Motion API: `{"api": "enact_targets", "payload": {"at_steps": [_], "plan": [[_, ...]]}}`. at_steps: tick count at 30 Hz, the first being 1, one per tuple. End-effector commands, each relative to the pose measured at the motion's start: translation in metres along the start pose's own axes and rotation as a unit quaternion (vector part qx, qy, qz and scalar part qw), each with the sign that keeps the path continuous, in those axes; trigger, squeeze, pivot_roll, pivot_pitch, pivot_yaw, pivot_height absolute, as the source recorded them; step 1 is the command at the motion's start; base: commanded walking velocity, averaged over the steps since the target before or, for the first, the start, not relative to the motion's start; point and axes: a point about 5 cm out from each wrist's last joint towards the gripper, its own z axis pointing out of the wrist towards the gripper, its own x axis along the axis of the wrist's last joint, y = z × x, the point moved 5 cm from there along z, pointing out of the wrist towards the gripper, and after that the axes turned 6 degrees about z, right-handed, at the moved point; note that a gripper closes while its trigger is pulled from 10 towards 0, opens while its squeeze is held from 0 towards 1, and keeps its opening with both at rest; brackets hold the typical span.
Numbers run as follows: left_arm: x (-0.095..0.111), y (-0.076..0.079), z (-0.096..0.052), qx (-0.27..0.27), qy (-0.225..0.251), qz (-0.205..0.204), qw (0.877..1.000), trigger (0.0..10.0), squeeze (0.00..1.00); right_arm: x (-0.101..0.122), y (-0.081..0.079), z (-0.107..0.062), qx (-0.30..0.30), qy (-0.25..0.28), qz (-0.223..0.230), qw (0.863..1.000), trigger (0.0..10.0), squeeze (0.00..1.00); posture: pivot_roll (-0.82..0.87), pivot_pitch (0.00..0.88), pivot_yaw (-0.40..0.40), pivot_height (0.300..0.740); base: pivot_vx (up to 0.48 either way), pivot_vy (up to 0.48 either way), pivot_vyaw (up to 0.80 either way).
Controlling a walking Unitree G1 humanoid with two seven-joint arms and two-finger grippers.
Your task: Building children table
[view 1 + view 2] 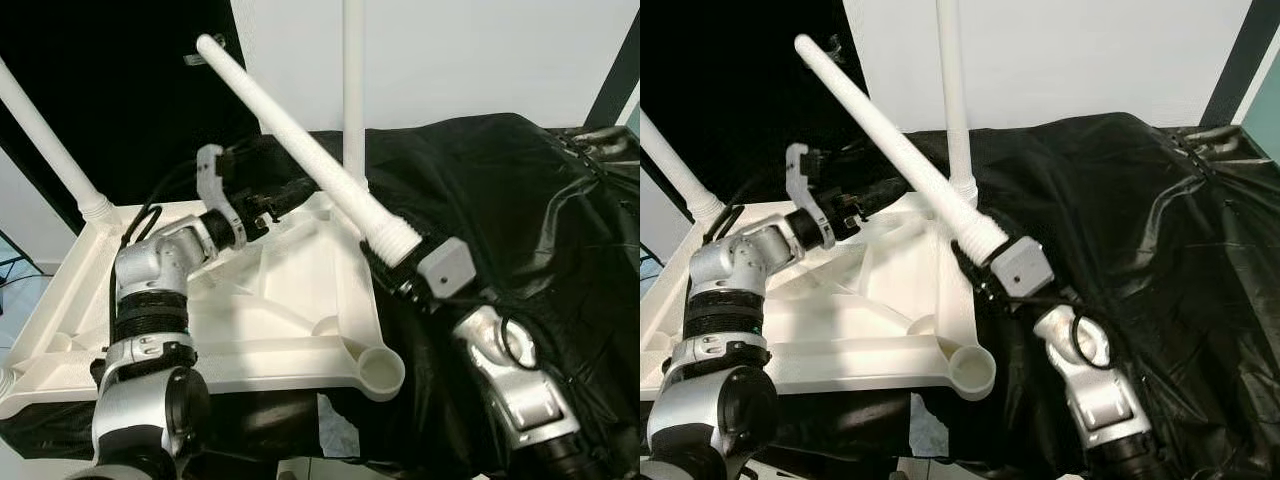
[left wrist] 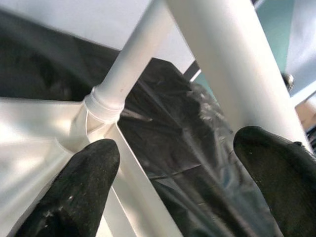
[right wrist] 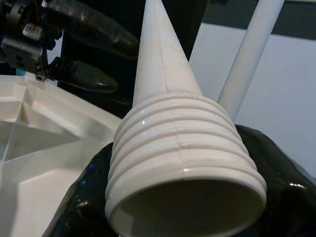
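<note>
Nearest the camera, the left silver arm (image 1: 150, 340) rises from the lower left and bends over the upside-down white plastic table top (image 1: 290, 310), which lies with its ribbed underside up on a surface draped in crinkled black plastic sheet (image 1: 520, 200). At the table top's near right corner an open round leg socket (image 1: 382, 370) stands unfilled.

To the right, the right silver arm (image 1: 515, 385) reaches up from the lower right over the black sheet. The right gripper (image 3: 173, 217) is clamped around the threaded end of a loose long white plastic table leg (image 1: 300, 140); in the right wrist view its 2 black fingers (image 3: 79, 207) press against either side of the ridged screw collar, whose hollow mouth faces the camera. The leg is held in the air, tilted, its threaded end low beside the table top's right edge and its rounded tip pointing up and to the left.

Farther in, the left gripper (image 1: 275, 195) hovers over the table top's far side, just beside the tilted leg, with its fingertips (image 2: 84, 173) spread apart and holding nothing.

Beyond that, 1 upright white leg (image 1: 353, 90) is screwed into the far right corner, and another fitted white leg (image 1: 45, 145) rises slanted from the far left corner. A pale wall (image 1: 480, 50) stands behind.
</note>
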Motion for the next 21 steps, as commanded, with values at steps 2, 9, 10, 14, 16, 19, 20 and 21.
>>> {"api": "enact_targets", "payload": {"at_steps": [2,9,10,14,16,19,20,21], "plan": [[0.017,-0.004,-0.006,-0.003,0.038,-0.037,0.999,10.0,1.00,0.003,-0.004,0.000,-0.002,0.004,0.001,1.000,10.0,0.00,-0.01,0.000,0.122,0.740,0.000,0.000,0.00],[0.006,-0.013,-0.012,0.010,0.039,-0.092,0.995,10.0,0.00,-0.002,-0.009,-0.004,-0.002,-0.007,0.016,1.000,10.0,0.00,-0.01,0.000,0.116,0.740,0.000,0.000,0.00],[0.004,-0.012,-0.011,0.007,0.038,-0.093,0.995,10.0,0.00,-0.002,-0.012,-0.004,0.006,-0.008,0.016,1.000,10.0,0.00,-0.01,0.000,0.116,0.740,0.000,0.000,0.00],[0.002,-0.010,-0.005,0.009,0.034,-0.103,0.994,10.0,0.00,-0.001,-0.021,-0.003,0.032,-0.005,0.012,0.999,10.0,0.00,-0.01,0.000,0.109,0.740,0.000,0.000,0.00],[0.001,-0.011,-0.003,0.011,0.034,-0.104,0.994,10.0,0.00,0.000,-0.023,-0.003,0.036,-0.004,0.012,0.999,10.0,0.00,-0.01,0.000,0.109,0.740,0.000,0.000,0.00],[0.003,-0.010,-0.001,0.010,0.038,-0.109,0.993,10.0,0.00,0.000,-0.026,-0.003,0.047,-0.006,0.013,0.999,10.0,0.00,-0.01,0.000,0.105,0.740,0.000,0.000,0.00],[0.004,-0.009,0.001,0.008,0.041,-0.113,0.993,10.0,0.00,-0.001,-0.029,-0.003,0.056,-0.007,0.013,0.998,10.0,0.00,-0.01,0.000,0.105,0.740,0.000,0.000,0.00],[0.006,-0.009,0.004,0.007,0.047,-0.120,0.992,10.0,0.00,-0.001,-0.032,-0.003,0.063,-0.007,0.013,0.998,10.0,0.00,-0.01,0.000,0.104,0.740,0.000,0.000,0.00]]}}
